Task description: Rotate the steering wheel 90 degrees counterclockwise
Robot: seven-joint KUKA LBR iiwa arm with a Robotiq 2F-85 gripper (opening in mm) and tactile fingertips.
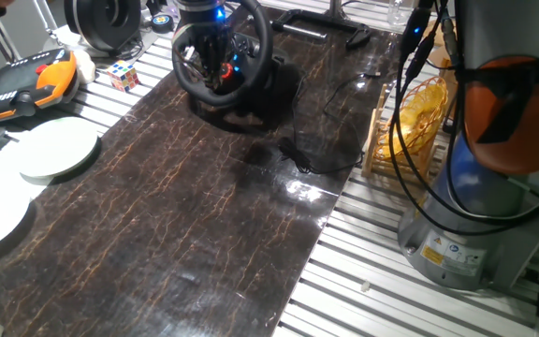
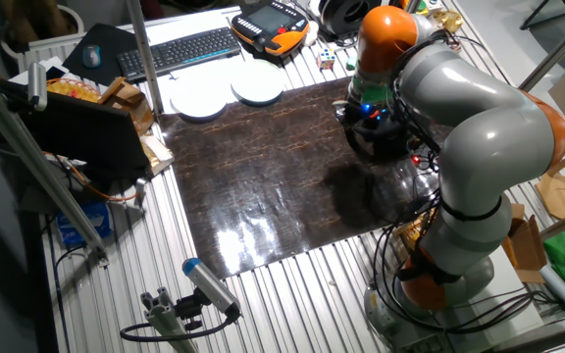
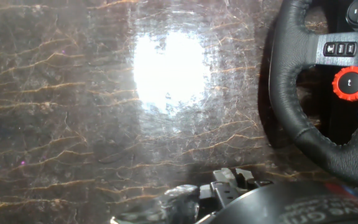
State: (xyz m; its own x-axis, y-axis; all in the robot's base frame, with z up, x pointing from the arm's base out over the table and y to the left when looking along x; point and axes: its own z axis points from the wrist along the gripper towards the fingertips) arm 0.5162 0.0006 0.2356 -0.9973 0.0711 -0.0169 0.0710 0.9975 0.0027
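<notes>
The desk (image 1: 204,215), topped with dark marbled sheet, is taken up at its twelve o'clock edge by the steering wheel (image 1: 221,58), propped on its black base so the rim faces the arm. The gripper (image 1: 215,47) is held beside the wheel, seemingly to catch the rim for turning. Whether the jaws are apart or together cannot be told. A red button (image 3: 352,83) is seen at three o'clock in the hand view.
</notes>
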